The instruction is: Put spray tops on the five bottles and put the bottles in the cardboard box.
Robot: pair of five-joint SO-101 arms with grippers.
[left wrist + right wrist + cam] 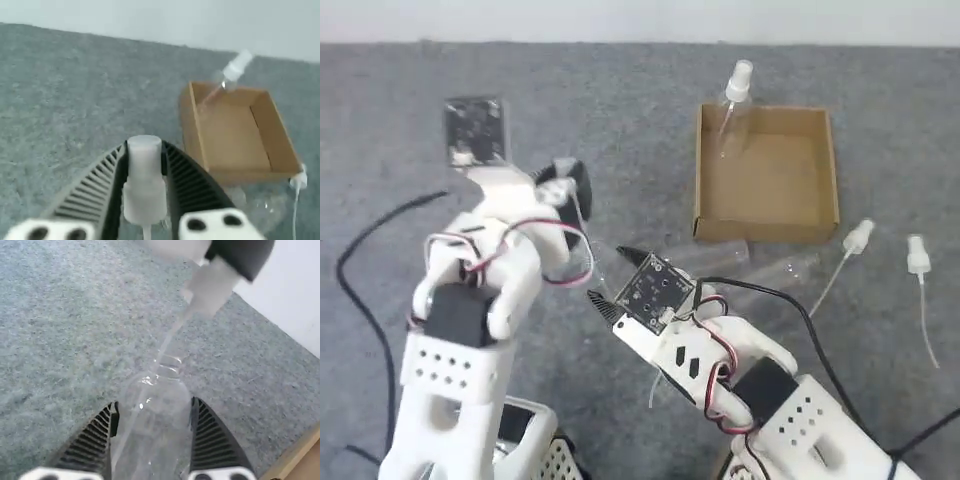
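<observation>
Your left jaws are clamped shut on a white spray top (pixel 144 180), pinching it above the collar with the thin dip tube hanging off the bottom. Your right jaws are closed around a clear bottle (pixel 150 440), with its neck pointing up at that top. The tube runs down through the neck into the bottle, but the cap itself is sitting above the neck, not on it. All of this is over the grey surface (pixel 400 100), off the left side of the cardboard box (pixel 765 228) and a bit nearer the arms than the box is. Inside the box there's one capped bottle (pixel 733 110) leaning on the far wall. Two bare bottles (pixel 715 255) (pixel 790 268) lie on their sides just outside the box's near wall. Right of the box you've got two loose spray tops (pixel 858 236) (pixel 918 256) with their tubes trailing toward the arms, close to each other and clear of the box.
</observation>
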